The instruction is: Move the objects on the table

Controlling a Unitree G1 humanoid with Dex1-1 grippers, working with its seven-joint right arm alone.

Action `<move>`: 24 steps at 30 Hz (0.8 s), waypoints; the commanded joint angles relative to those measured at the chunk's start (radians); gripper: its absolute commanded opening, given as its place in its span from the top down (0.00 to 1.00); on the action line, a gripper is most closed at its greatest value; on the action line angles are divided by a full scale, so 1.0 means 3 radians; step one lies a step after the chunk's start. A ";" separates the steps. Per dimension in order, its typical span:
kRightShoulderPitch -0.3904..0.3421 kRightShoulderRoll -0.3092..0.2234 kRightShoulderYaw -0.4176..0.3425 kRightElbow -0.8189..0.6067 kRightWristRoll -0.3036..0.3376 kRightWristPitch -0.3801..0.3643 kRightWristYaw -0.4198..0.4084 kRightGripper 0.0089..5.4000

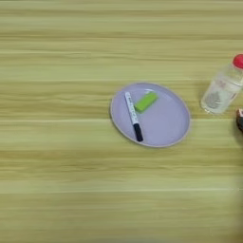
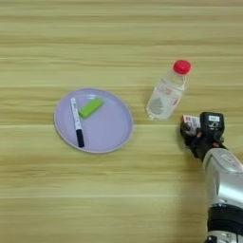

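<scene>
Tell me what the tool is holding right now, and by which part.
The tool appears to hold a small pink-red and white packet; only the packet's upper edge shows, so the exact grip point cannot be told.
</scene>
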 commanded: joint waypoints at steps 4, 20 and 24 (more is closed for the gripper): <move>-0.0145 -0.0192 -0.0021 -0.0256 0.0012 -0.0107 -0.0039 0.39; 0.0532 0.0064 -0.0110 -0.1791 0.0166 0.0373 -0.0156 0.06; 0.0648 0.0128 -0.0033 -0.1939 0.0177 0.0467 -0.0116 0.01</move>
